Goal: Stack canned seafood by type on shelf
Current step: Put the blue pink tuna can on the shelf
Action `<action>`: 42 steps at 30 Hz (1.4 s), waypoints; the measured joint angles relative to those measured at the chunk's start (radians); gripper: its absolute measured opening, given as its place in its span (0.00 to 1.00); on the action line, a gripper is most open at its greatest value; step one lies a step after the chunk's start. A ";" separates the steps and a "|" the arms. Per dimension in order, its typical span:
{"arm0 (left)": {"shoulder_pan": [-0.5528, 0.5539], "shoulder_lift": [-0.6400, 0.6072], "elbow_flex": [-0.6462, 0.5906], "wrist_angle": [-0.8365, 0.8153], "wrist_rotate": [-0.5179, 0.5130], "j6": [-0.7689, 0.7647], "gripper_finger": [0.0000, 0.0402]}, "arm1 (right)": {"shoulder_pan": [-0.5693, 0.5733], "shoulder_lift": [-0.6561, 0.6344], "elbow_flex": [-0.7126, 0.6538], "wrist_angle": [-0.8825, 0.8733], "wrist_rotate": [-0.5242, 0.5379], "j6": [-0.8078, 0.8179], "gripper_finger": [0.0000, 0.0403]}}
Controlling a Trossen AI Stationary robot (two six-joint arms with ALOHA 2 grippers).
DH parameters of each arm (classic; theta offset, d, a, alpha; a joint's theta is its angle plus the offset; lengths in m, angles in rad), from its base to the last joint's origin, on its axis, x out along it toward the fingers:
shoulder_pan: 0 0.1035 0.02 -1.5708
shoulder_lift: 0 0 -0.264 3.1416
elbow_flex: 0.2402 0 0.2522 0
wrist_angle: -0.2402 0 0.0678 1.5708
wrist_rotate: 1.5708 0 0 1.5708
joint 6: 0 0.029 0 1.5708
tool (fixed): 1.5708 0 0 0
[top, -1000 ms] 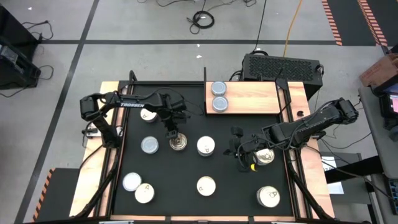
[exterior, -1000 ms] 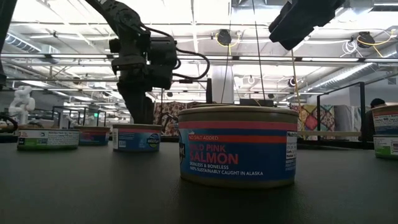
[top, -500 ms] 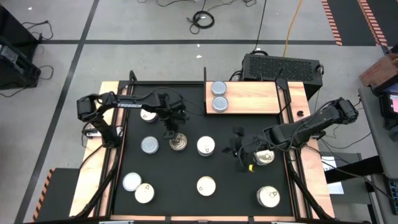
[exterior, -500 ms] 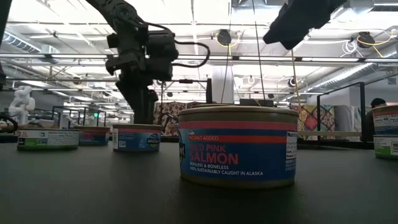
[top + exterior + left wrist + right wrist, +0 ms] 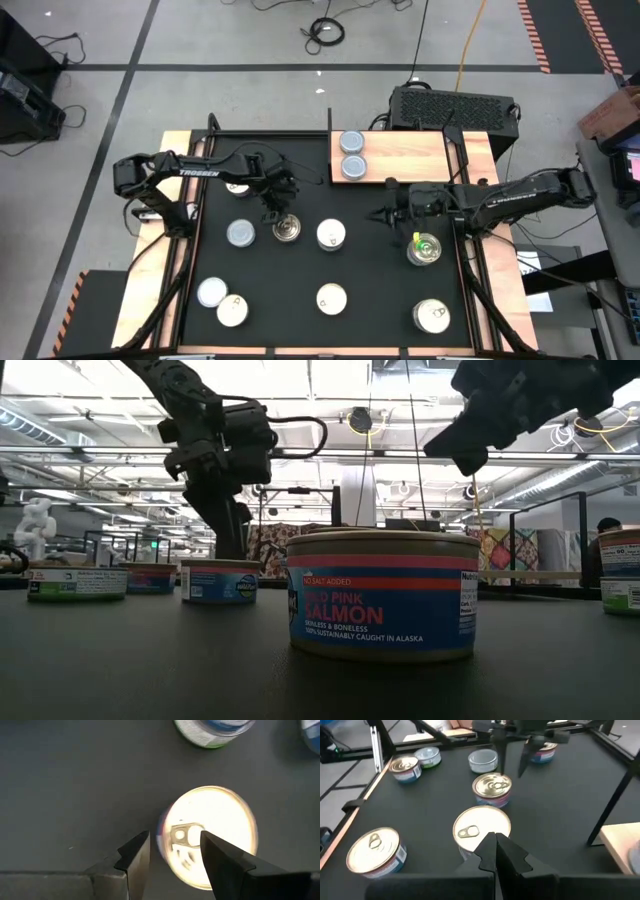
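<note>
Pull-tab can (image 5: 210, 837) sits untouched under the left gripper's (image 5: 172, 851) parted jaws; right gripper (image 5: 496, 851) closed, empty.

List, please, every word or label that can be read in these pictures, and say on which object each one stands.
"NO SALT ADDED", "PINK SALMON", "SUSTAINABLY CAUGHT IN ALASKA": on the nearest can in the low view.
"TROSSEN": on the left arm.
Labels of the other cans and the nutrition panel: too small to read.
</note>
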 joint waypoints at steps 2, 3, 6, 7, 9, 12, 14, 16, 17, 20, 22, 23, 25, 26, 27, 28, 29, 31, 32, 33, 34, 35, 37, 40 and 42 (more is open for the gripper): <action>0.003 0.004 -0.002 0.007 0.014 0.011 0.44 | -0.014 -0.005 0.000 0.002 -0.021 -0.002 0.00; 0.006 0.004 -0.005 0.010 0.016 0.011 0.44 | -0.019 -0.005 0.000 0.003 -0.027 -0.004 0.00; 0.027 0.004 -0.014 0.008 0.020 0.008 0.44 | -0.033 -0.004 0.000 -0.001 -0.049 -0.007 0.00; 0.036 0.004 -0.020 0.001 0.026 0.000 0.44 | -0.037 -0.004 0.000 0.000 -0.049 -0.007 0.00; 0.057 0.004 -0.034 0.008 0.054 -0.035 0.44 | -0.046 -0.004 0.000 -0.007 -0.049 -0.014 0.00; 0.087 0.004 -0.064 0.008 0.123 -0.046 0.44 | -0.060 -0.003 0.000 -0.006 -0.049 -0.035 0.00; 0.099 0.004 -0.078 0.009 0.140 -0.048 0.44 | -0.072 -0.002 0.000 -0.009 -0.050 -0.049 0.00; 0.106 0.004 -0.083 0.010 0.141 -0.066 0.44 | -0.085 -0.002 0.000 -0.007 -0.049 -0.060 0.00; 0.109 0.004 -0.083 0.013 0.142 -0.071 0.44 | -0.091 -0.002 0.000 -0.007 -0.051 -0.063 0.00; 0.110 0.004 -0.083 0.033 0.159 -0.091 0.44 | -0.113 -0.002 0.000 -0.009 -0.098 -0.068 0.00; 0.109 0.004 -0.083 0.043 0.170 -0.097 0.44 | -0.125 -0.002 0.000 -0.010 -0.124 -0.068 0.00; 0.108 0.004 -0.083 0.042 0.172 -0.097 0.44 | -0.130 -0.002 0.000 -0.015 -0.126 -0.067 0.00; 0.109 0.010 -0.083 0.042 0.173 -0.102 0.44 | -0.132 -0.002 0.000 -0.028 -0.127 -0.067 0.00; 0.109 0.013 -0.083 0.041 0.176 -0.115 0.44 | -0.132 -0.002 0.000 -0.030 -0.127 -0.067 0.00; 0.109 0.017 -0.083 0.042 0.180 -0.123 0.44 | -0.132 -0.002 0.000 -0.030 -0.127 -0.066 0.00; 0.108 0.023 -0.083 0.042 0.184 -0.125 0.44 | -0.132 -0.002 0.000 -0.030 -0.127 -0.066 0.00; 0.105 0.031 -0.083 0.042 0.185 -0.131 0.44 | -0.132 -0.002 0.000 -0.029 -0.127 -0.066 0.00; 0.099 0.051 -0.083 0.043 0.185 -0.133 0.44 | -0.132 -0.002 0.000 -0.030 -0.127 -0.065 0.00; 0.096 0.058 -0.083 0.045 0.185 -0.133 0.44 | -0.132 -0.002 0.000 -0.029 -0.127 -0.065 0.00; 0.093 0.062 -0.083 0.050 0.185 -0.133 0.44 | -0.131 -0.002 0.000 -0.030 -0.127 -0.065 0.00; 0.092 0.067 -0.083 0.060 0.185 -0.131 0.44 | -0.131 -0.002 0.000 -0.030 -0.127 -0.064 0.00; 0.091 0.070 -0.083 0.065 0.185 -0.127 0.44 | -0.131 -0.002 0.000 -0.030 -0.127 -0.064 0.00; 0.089 0.072 -0.083 0.062 0.184 -0.124 0.44 | -0.131 -0.002 0.000 -0.030 -0.127 -0.064 0.00; 0.089 0.072 -0.083 0.062 0.182 -0.124 0.43 | -0.131 -0.002 0.000 -0.030 -0.127 -0.064 0.00; 0.089 0.072 -0.083 0.060 0.181 -0.123 0.42 | -0.131 -0.002 0.000 -0.030 -0.127 -0.064 0.00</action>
